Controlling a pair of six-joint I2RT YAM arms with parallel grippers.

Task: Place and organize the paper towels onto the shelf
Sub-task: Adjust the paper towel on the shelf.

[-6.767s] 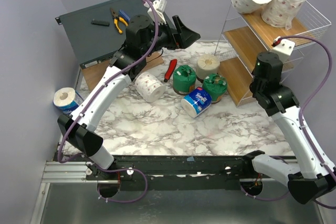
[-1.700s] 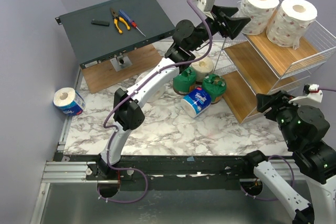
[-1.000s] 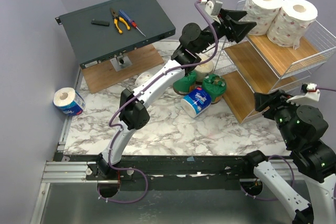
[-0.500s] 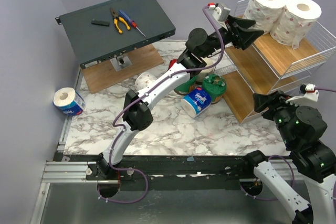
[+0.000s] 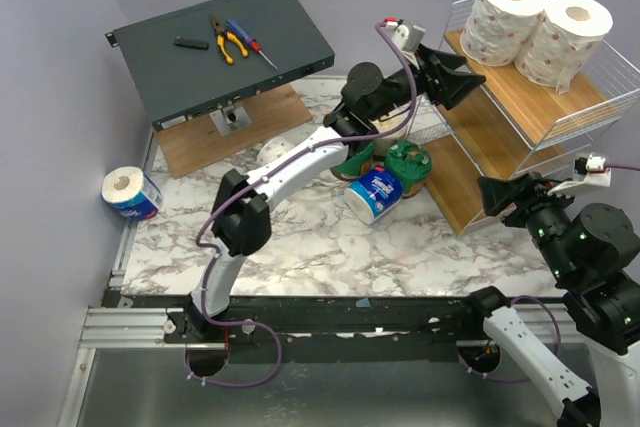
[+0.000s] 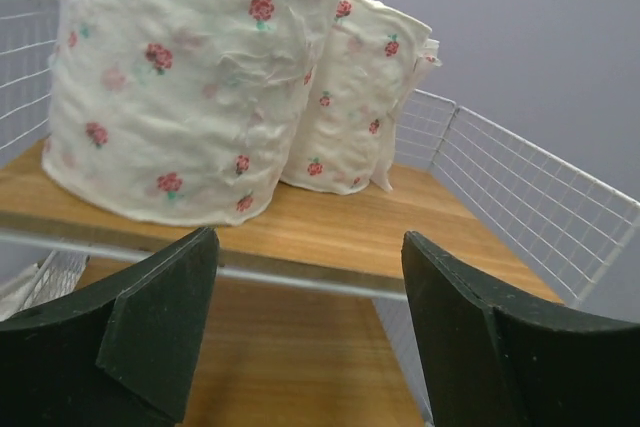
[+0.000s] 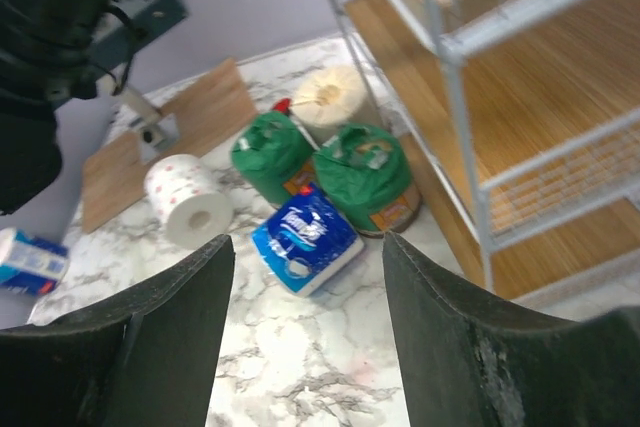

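Two white pink-specked paper towels (image 5: 505, 5) (image 5: 570, 27) stand side by side on the top tier of the white wire shelf (image 5: 520, 107). In the left wrist view these paper towels (image 6: 170, 77) (image 6: 355, 97) rest on the wood just ahead. My left gripper (image 5: 455, 77) (image 6: 310, 337) hovers open and empty in front of that tier's edge. On the marble lie a blue roll (image 7: 305, 237), two green rolls (image 7: 272, 157) (image 7: 370, 177), a cream roll (image 7: 328, 97) and a pink-specked roll (image 7: 190, 202). My right gripper (image 5: 500, 192) (image 7: 305, 327) hangs open above them, holding nothing.
Another blue roll (image 5: 128, 192) sits at the table's far left edge. A dark grey box (image 5: 200, 67) with pliers (image 5: 228, 42) stands tilted at the back left over a wooden board (image 5: 270, 107). The left arm stretches across the green rolls.
My left gripper has drawn back left and slightly down from the top-tier rolls, with its jaws wider. The two rolls sit a little further right. The right arm has also moved.
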